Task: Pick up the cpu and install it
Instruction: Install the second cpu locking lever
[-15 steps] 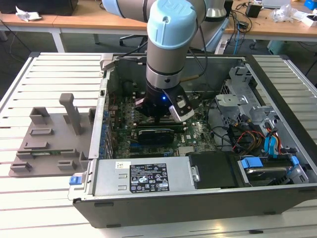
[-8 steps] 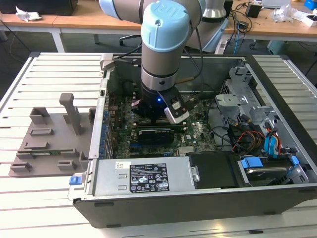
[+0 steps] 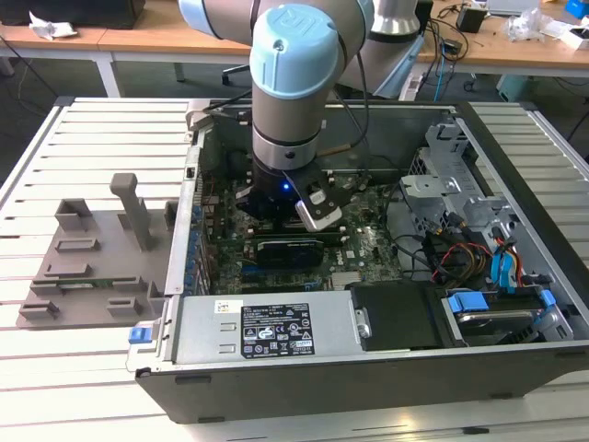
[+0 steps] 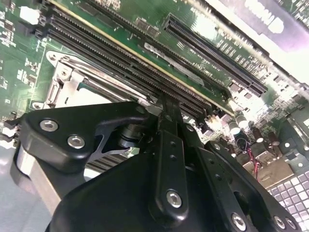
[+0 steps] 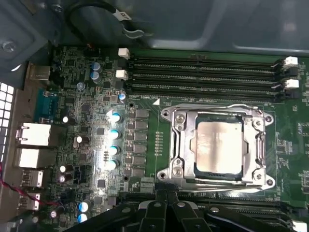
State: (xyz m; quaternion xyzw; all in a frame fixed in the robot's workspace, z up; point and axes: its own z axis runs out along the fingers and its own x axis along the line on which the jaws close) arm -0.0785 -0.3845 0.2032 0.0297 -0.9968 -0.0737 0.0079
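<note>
First wrist view: the black pincer (image 5: 161, 205) sits low over the green motherboard (image 5: 145, 96), its fingers drawn together with nothing between them, as also appears in the second wrist view (image 4: 166, 113). Just off its tips lies the cpu (image 5: 219, 147), a small flat square chip with a silvery-grey top, resting inside the square socket frame of bright metal (image 5: 179, 140). The pincer and the chip are apart.

By my judgement, the picking up and placing are done and the work stands at the seating step. I cannot tell whether the frame is latched over the chip. What remains calls for a chip lying flat and square in the socket, and for fine, gentle moves close to the board.

Beyond the socket run the long black memory slots (image 5: 207, 72), on the far side from the pincer. A row of small blue-topped capacitors (image 5: 113, 133) and the metal rear ports (image 5: 34, 135) stand further off, and a looped black cable (image 5: 96, 9) hangs near the case wall.

In the exterior view, the grey and pale-blue arm (image 3: 290, 83) reaches down into the open grey computer case (image 3: 322, 387), whose walls crowd it. A grey plastic tray with an upright post (image 3: 92, 267) lies at nine o'clock from the case on the white slatted worktop (image 3: 55, 138).
</note>
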